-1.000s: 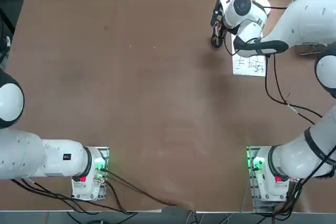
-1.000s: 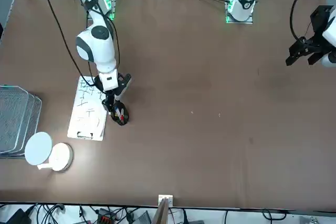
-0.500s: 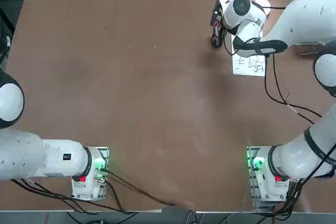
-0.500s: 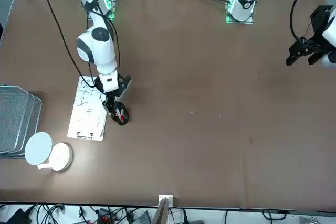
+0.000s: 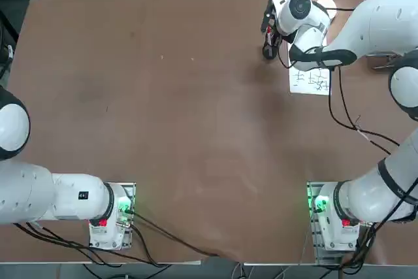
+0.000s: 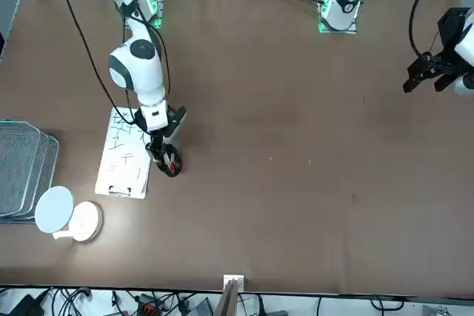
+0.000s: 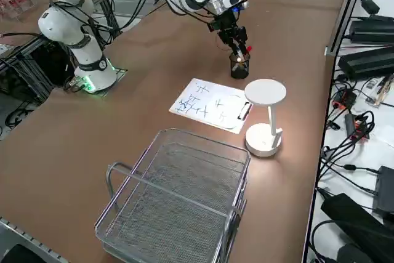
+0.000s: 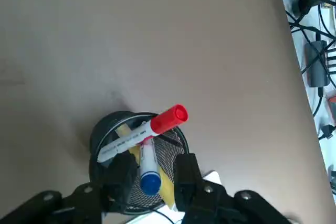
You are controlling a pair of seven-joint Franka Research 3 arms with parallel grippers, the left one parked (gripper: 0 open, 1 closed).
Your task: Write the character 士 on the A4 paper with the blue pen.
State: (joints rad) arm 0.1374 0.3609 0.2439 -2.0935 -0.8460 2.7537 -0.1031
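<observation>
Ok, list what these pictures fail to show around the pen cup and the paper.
- Contact: in the right wrist view the right gripper straddles the blue-capped white pen in the black mesh pen cup; touching or not is unclear.
- Top view: the arm covers the upper part of the white A4 paper.
- Handwritten characters: too small to read in every view.
- Yellow marker: mostly hidden behind the pen.

— What's sitting on that brown bench (image 5: 170,109)?

— A black mesh pen cup (image 7: 239,66) stands right under the right pincer (image 8: 151,174). Just beside the pincer lies the A4 paper (image 7: 209,104), flat, with dark characters on it. A white lamp (image 7: 265,138) stands a bit further off, past the sheet's clip end, and a wire basket (image 7: 175,201) sits well apart from the pincer, beyond the paper.

— Anything else?

— The arms' bases (image 5: 330,217) at the near edge.
</observation>
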